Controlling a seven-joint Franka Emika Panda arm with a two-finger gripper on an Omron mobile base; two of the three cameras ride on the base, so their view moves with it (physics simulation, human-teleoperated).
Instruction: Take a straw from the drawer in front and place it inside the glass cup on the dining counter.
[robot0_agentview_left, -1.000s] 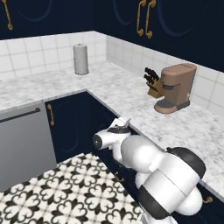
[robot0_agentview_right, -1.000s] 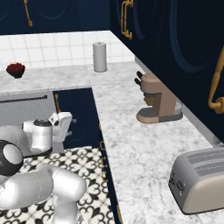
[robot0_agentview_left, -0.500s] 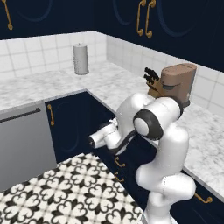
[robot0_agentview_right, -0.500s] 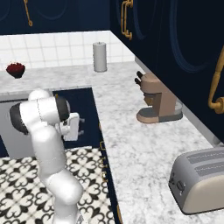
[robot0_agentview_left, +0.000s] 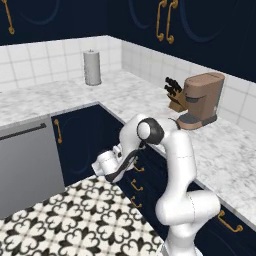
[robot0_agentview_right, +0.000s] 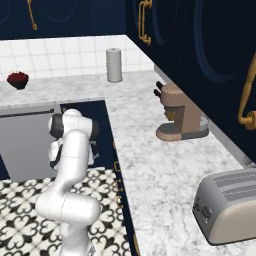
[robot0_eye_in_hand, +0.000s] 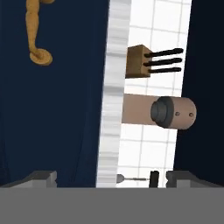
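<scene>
- the arm (robot0_agentview_left: 175, 165) has risen from its low fold of a second ago to stand upright in front of the navy cabinets, elbow high and forearm bent down toward 8 o'clock in the left base view.
- the counter (robot0_agentview_left: 150, 100) with the tiled wall behind it is unchanged: coffee machine (robot0_agentview_left: 200, 99), knife block (robot0_agentview_left: 174, 95) and paper roll (robot0_agentview_left: 92, 67) stand where they stood, so the base has not driven.
- the drawer (robot0_eye_in_hand: 57, 100) front now sits close before the hand camera, its brass handle (robot0_eye_in_hand: 36, 30) at 11 o'clock in the hand view; it looks closed.
- the pincer (robot0_agentview_left: 102, 165) has swung down to drawer height; its fingertips (robot0_eye_in_hand: 41, 177) sit wide apart at the bottom of the hand view, holding nothing.
- the straw is presumably inside that closed drawer, so my guess is that the reach for the handle is just starting and the task has barely begun.
</scene>
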